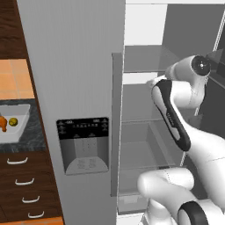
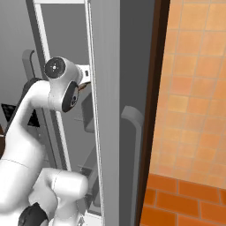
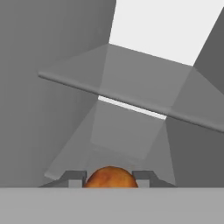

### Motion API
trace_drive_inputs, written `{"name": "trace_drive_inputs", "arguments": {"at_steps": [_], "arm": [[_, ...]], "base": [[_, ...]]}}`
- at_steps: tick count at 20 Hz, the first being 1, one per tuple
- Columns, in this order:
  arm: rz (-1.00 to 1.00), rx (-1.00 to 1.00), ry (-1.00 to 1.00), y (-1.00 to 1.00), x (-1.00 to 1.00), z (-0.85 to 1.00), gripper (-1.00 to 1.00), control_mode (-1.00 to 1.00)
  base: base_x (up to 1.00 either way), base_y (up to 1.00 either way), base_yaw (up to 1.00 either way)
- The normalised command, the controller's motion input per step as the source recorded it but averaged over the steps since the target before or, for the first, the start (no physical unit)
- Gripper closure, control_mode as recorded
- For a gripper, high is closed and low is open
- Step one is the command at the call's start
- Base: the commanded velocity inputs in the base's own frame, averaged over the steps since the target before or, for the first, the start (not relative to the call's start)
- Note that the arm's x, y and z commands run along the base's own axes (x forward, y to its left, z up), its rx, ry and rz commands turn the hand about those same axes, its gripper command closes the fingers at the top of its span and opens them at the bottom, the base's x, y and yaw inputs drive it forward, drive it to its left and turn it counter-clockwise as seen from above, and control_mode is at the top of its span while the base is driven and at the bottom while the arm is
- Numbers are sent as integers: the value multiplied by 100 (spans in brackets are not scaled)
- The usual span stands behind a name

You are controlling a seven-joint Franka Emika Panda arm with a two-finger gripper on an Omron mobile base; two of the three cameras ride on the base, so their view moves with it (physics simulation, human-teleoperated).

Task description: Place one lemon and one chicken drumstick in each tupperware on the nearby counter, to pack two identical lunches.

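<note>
In the hand view my gripper (image 3: 109, 178) is shut on a rounded orange-brown chicken drumstick (image 3: 110, 175), which sits between the two dark fingertips (image 3: 75, 179). The hand is inside the open fridge, facing a glass shelf (image 3: 131, 94). In the left base view, at the far left, a light-grey tupperware (image 1: 19, 130) rests on the black speckled counter (image 1: 33, 141). It holds another drumstick (image 1: 2, 123) and a yellow lemon (image 1: 13, 121) side by side.
The closed grey fridge door (image 1: 74, 66) with its dispenser panel (image 1: 83, 145) and vertical handle (image 1: 115, 123) stands between the counter and the open compartment. Glass shelves (image 1: 145, 118) cross the fridge interior. Another fridge door (image 2: 110, 110) stands by the orange tiled wall (image 2: 194, 88).
</note>
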Motion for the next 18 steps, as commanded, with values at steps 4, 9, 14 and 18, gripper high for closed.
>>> {"name": "trace_drive_inputs", "arguments": {"at_steps": [4, 9, 14, 18], "arm": [[6, -4, -4, 1, -100, -3, 100, -100], [7, -11, -2, 46, -80, -30, 100, 100], [0, 0, 0, 0, 0, 0, 100, 100], [0, 0, 0, 0, 0, 0, 100, 100]], "base": [[0, 0, 0], [-20, 20, 3], [-79, 100, 15], [-33, 100, 11]]}}
